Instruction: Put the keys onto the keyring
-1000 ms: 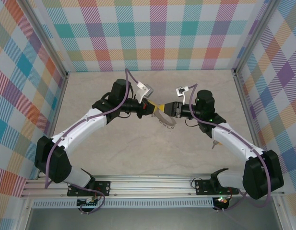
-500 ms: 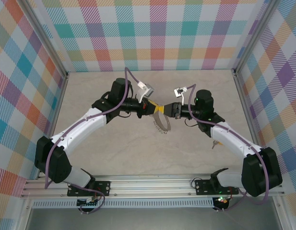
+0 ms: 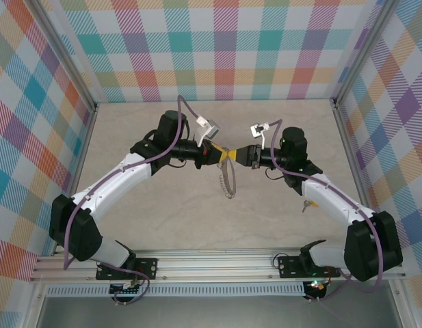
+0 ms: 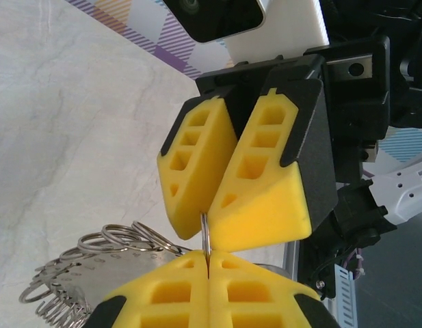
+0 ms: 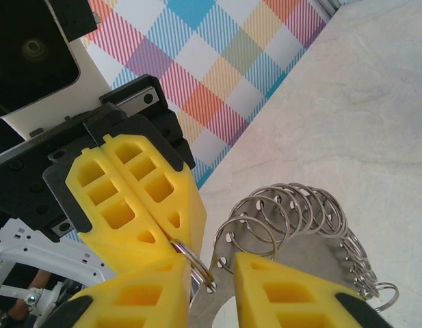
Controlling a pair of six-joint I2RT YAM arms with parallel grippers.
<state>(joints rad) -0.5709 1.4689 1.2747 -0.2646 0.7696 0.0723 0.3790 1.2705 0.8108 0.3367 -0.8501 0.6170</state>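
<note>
The keyring [image 3: 228, 179] is a curved silvery plate with a row of holes carrying several split rings. It hangs above the table under both grippers. My left gripper [image 3: 222, 155] [image 4: 209, 258] is shut on one small split ring [image 4: 206, 232] at the plate's end. My right gripper [image 3: 233, 156] [image 5: 214, 266] faces it tip to tip. Its yellow fingers [image 5: 286, 290] stand a little apart, with that ring [image 5: 197, 266] and the plate's edge [image 5: 313, 239] between them. The ring lies against one finger. A tiny key [image 3: 306, 204] lies on the table beside my right forearm.
The beige marbled table [image 3: 163, 212] is boxed in by checkered walls [image 3: 224, 48] at the back and both sides. A metal rail [image 3: 217, 263] with the arm bases runs along the near edge. Both arms reach in towards the middle.
The keyring has swung from lying out to the lower right to hanging nearly straight down and edge-on. Both grippers have stayed tip to tip at the same spot.
</note>
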